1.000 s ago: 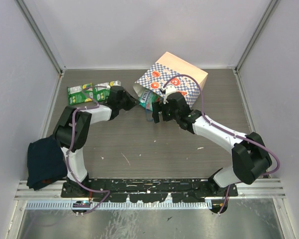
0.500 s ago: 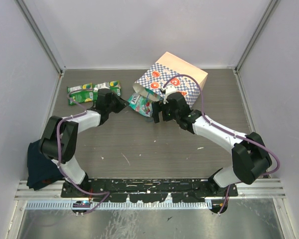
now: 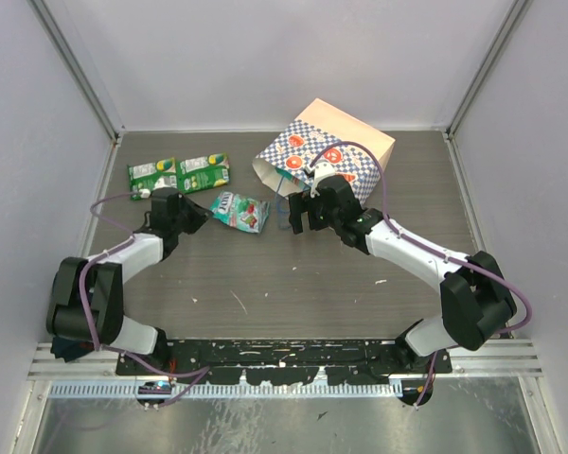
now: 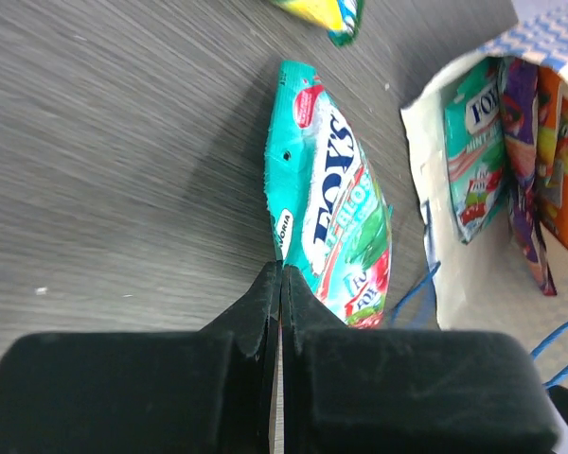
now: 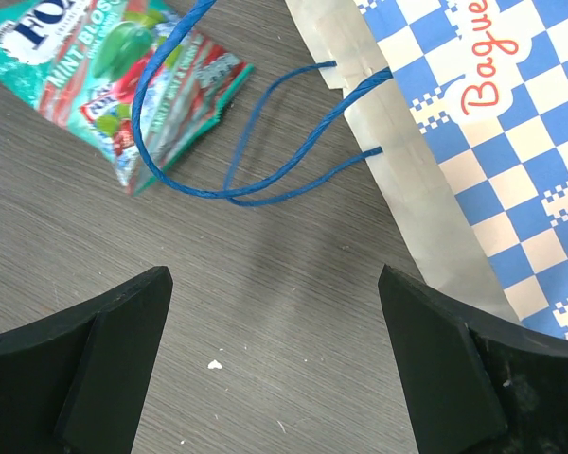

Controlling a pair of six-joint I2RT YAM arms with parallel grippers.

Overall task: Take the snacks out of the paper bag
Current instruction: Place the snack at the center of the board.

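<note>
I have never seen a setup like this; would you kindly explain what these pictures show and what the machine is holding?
These are two robot arms bolted to a table. One picture looks down from above and behind them; the other two come from a camera on each wrist. A checkered paper bag lies on its side with snack packets inside. Two green packets lie out on the table. The left gripper is shut on the edge of a teal packet lying near the bag's mouth. The right gripper is open and empty, by the blue cord handles.
</note>
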